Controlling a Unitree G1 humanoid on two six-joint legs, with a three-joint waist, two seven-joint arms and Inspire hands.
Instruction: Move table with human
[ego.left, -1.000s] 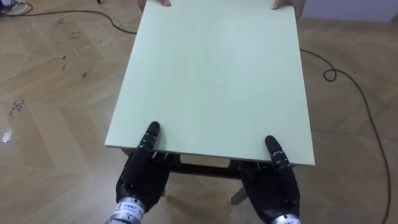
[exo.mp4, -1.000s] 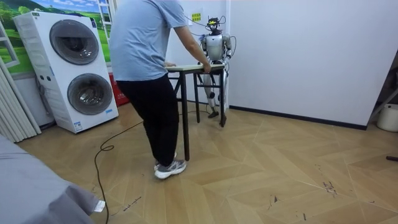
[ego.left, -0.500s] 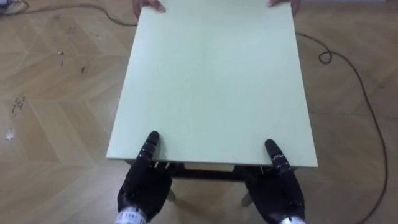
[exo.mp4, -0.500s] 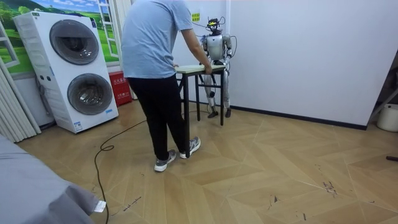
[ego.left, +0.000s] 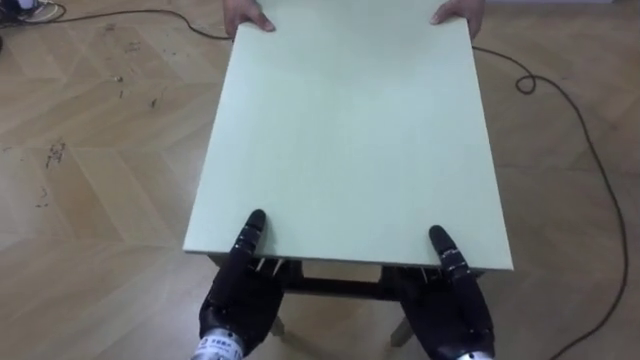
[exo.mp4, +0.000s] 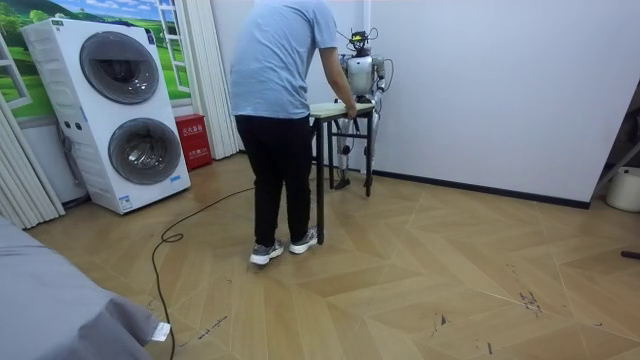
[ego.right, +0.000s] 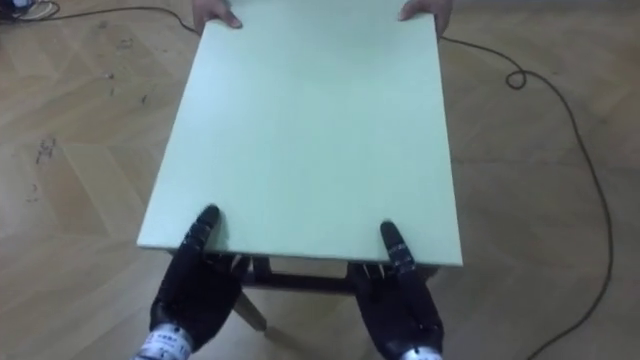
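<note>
Left robot hand (ego.left: 238, 292) and right robot hand (ego.left: 455, 303) clamp smooth, pale-green rectangular tabletop (ego.left: 350, 130).

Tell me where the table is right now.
Room view: the table is by the white wall, between the person and the robot, whose left hand and right hand meet its near edge.

Left hand (ego.left: 235, 295) and right hand (ego.left: 455, 305) reach forward, held apart.
Each thumb is stretched straight ahead; both wrists enter from below.
</note>
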